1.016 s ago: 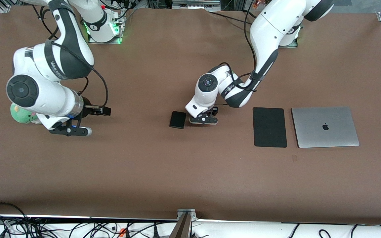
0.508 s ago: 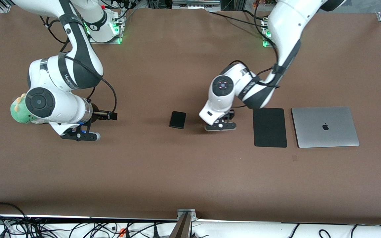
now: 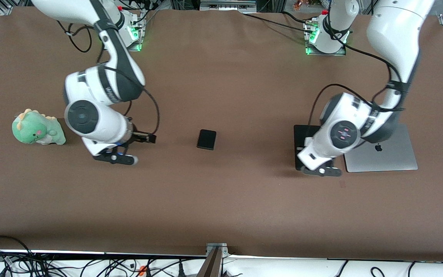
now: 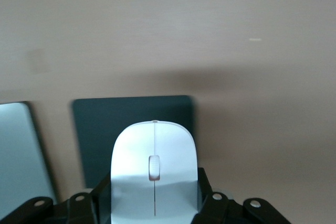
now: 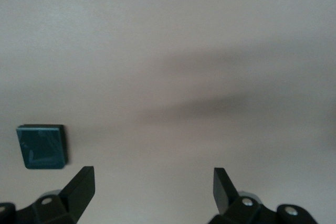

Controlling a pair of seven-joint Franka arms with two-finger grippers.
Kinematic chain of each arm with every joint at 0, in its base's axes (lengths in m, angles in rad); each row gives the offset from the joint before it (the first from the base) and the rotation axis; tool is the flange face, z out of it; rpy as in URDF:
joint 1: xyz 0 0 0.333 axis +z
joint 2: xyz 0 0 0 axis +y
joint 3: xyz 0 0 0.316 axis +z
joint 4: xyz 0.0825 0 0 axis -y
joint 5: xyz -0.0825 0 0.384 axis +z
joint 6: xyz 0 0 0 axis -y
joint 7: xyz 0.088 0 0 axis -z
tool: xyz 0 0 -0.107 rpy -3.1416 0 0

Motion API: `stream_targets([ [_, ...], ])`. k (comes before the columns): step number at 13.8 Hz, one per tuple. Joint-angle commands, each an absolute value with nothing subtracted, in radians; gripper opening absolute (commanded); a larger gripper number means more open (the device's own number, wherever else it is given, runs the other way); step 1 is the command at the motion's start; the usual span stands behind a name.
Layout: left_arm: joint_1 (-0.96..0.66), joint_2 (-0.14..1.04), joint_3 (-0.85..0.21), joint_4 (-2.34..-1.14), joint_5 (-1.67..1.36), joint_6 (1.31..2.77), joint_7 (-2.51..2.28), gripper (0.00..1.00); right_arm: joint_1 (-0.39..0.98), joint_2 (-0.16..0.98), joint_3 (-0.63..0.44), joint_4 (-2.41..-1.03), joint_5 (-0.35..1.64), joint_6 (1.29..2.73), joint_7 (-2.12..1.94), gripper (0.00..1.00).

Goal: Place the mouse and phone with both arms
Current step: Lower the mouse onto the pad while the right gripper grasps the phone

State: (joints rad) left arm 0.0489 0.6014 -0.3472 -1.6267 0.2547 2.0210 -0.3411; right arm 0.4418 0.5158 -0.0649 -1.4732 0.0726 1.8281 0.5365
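Note:
The white mouse (image 4: 154, 169) sits between the fingers of my left gripper (image 4: 154, 195), which is shut on it. In the front view the left gripper (image 3: 320, 171) hangs over the edge of the black mouse pad (image 3: 301, 134) that is nearer the camera, and the mouse is mostly hidden under the wrist. The mouse pad (image 4: 131, 121) shows past the mouse in the left wrist view. The black phone (image 3: 206, 139) lies flat mid-table. My right gripper (image 3: 115, 158) is open and empty, over bare table between the phone and the plush toy. The phone (image 5: 42, 146) shows off to one side in the right wrist view, past the right gripper (image 5: 152, 184).
A closed silver laptop (image 3: 392, 157) lies beside the mouse pad toward the left arm's end, partly under the left arm; it also shows in the left wrist view (image 4: 18, 153). A green dinosaur plush (image 3: 37, 131) sits toward the right arm's end.
My left gripper has carried the mouse from beside the phone to over the mouse pad. My right arm has moved toward the phone, uncovering the plush.

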Motion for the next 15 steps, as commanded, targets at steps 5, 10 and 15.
stream_targets([
  [5, 0.133, 0.681, -0.365, -1.698, 0.235, 2.083, -0.290, 0.44, 0.595, 0.610, -0.080, -1.470, 0.081, 1.989, 0.784, 1.00],
  [10, 0.138, 0.677, -0.365, -1.793, 0.235, 2.221, -0.310, 0.73, 0.702, 0.693, -0.080, -1.466, 0.071, 2.196, 0.822, 1.00],
  [15, 0.140, 0.658, -0.365, -1.783, 0.235, 2.201, -0.301, 1.00, 0.752, 0.767, -0.080, -1.468, 0.055, 2.282, 0.796, 1.00],
])
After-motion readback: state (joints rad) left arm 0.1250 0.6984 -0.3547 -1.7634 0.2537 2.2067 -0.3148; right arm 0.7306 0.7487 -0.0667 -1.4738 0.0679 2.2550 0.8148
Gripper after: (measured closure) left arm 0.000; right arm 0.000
